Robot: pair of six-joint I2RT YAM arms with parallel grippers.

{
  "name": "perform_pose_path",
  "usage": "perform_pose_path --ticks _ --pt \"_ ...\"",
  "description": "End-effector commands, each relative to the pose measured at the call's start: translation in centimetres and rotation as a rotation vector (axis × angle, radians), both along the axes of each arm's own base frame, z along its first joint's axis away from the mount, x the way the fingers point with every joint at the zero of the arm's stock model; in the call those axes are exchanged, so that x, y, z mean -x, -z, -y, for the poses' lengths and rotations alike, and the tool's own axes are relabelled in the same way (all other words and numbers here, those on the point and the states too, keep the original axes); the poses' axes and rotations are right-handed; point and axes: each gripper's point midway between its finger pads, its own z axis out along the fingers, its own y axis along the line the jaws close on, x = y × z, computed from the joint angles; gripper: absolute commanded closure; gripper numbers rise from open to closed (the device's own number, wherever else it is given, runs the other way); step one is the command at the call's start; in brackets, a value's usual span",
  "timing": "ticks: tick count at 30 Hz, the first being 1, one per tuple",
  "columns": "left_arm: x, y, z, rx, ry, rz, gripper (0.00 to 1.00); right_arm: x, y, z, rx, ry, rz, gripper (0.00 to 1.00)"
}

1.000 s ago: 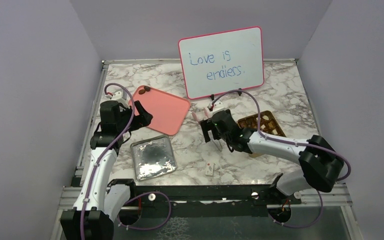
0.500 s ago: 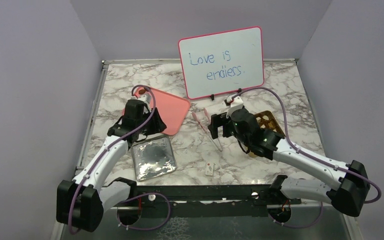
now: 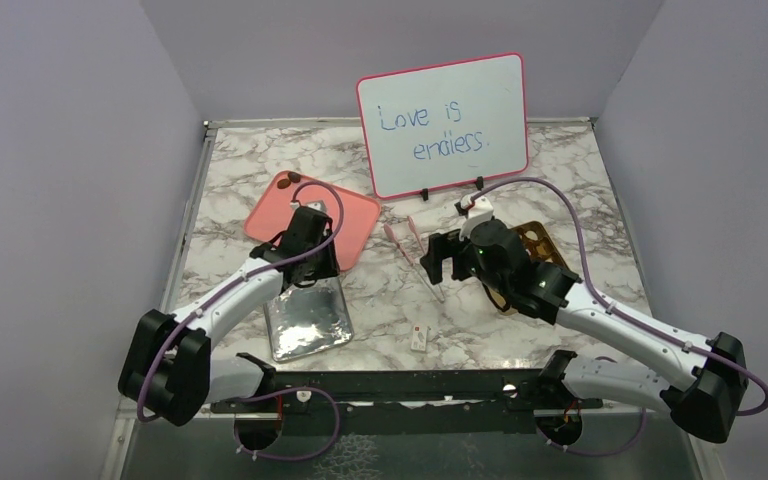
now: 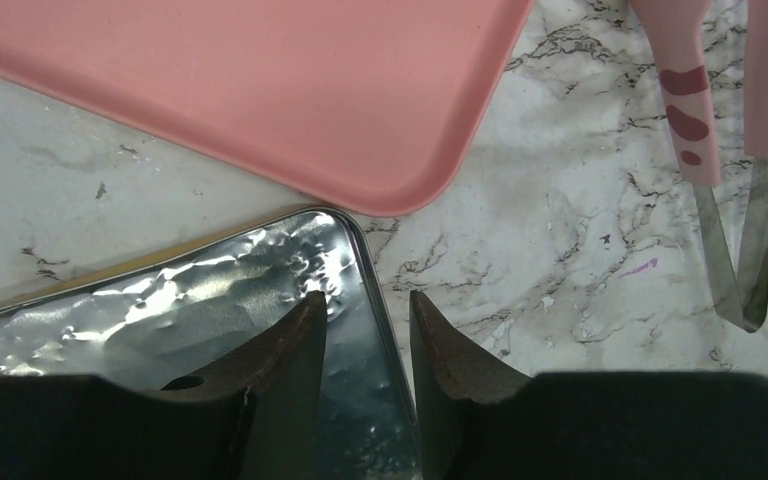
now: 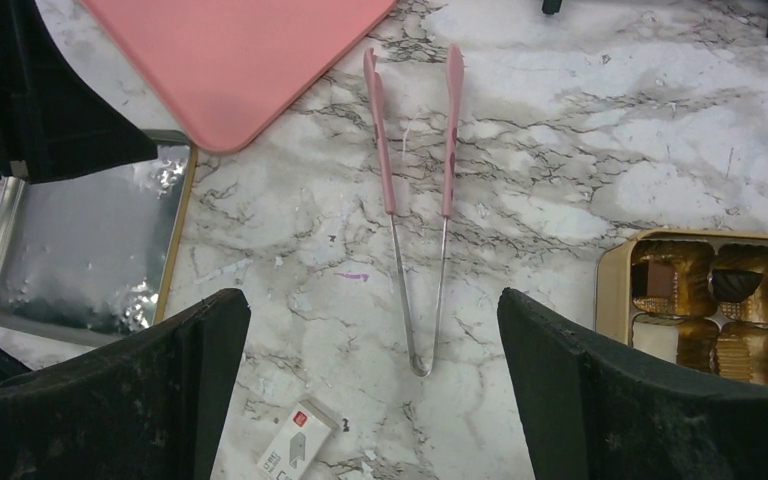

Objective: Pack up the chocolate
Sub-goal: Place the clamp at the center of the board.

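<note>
Chocolate (image 3: pixel 293 178): 2 dk-brown pcs, far corner of pink tray (image 3: pixel 355 215).

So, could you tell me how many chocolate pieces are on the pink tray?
2 chocolate pieces, side by side at the pink tray's far corner; the left arm covers part, so others may be hidden.

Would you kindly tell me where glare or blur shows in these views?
Left wrist: bright glare on the crinkled silver tin, own fingers dark and soft-edged. Right wrist: small glints on the tin, tongs sharp. Top: even light, whiteboard legible.
</note>
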Motion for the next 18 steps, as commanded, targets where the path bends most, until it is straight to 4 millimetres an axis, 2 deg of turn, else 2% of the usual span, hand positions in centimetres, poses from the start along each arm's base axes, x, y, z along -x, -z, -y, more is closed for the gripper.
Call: perform_pose_path --ticks 1,4,10,18 --pt "-0.5 0.5 0.3 -0.045 -0.036 0.011 0.65 0.1 -0.4 -0.5 -0.006 -0.030 -0.005 0.00" --pt "-0.3 1.2 0.8 -0.065 -0.022 -0.004 0.70 0.1 -0.1 -0.7 -0.008 -0.033 -0.013 0.00" --pt "0.4 2.8 1.5 -0.092 0.001 -0.053 0.71 0.2 -0.3 -1.1 -0.006 -0.054 -0.017 0.00" --pt "0.4 3.5 2.2 -0.111 0.014 -0.064 0.73 0.1 0.0 -0.8 0.007 -0.047 -0.013 0.00"
